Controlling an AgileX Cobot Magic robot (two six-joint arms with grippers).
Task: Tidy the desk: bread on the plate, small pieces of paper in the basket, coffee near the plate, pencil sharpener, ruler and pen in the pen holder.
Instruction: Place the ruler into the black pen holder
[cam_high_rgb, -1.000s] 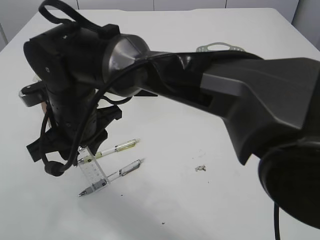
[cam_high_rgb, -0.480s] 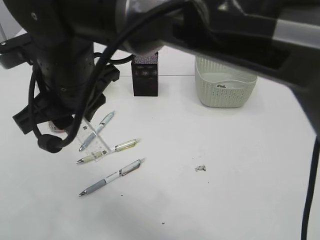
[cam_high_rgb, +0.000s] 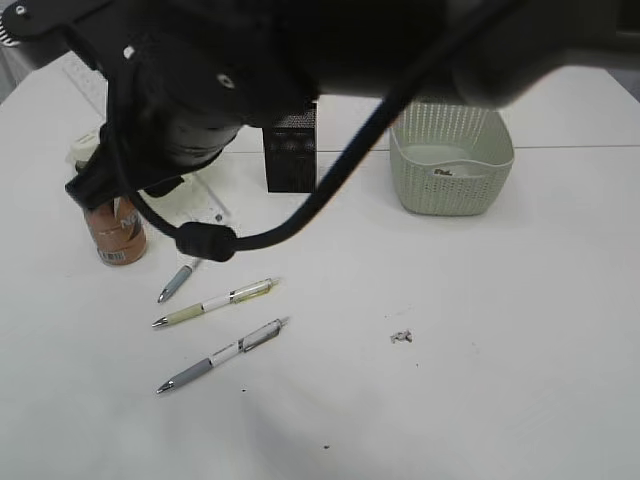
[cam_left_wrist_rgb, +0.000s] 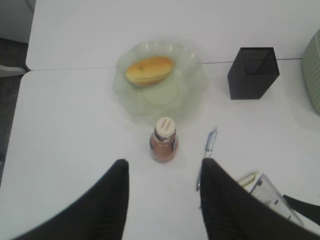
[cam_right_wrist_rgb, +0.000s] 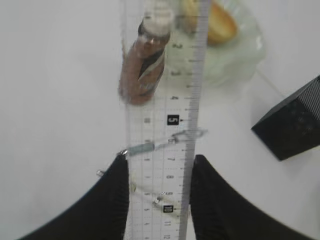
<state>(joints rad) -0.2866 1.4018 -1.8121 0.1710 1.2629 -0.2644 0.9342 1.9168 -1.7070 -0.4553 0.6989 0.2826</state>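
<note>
Bread (cam_left_wrist_rgb: 149, 70) on plate (cam_left_wrist_rgb: 192, 92), coffee bottle (cam_left_wrist_rgb: 163, 140) below, open left pincer (cam_left_wrist_rgb: 164, 197) empty

The right arm (cam_high_rgb: 250, 60) reaches across the top of the exterior view toward the far left, its dark bulk and a looping cable (cam_high_rgb: 205, 240) filling the upper frame. The right gripper (cam_right_wrist_rgb: 157, 200) points down with its 2 fingers (cam_right_wrist_rgb: 112, 200) closed on the edges of the clear ruler (cam_right_wrist_rgb: 160, 125). The left gripper (cam_left_wrist_rgb: 162, 200) hangs above the table, fingers apart, holding nothing.
</note>
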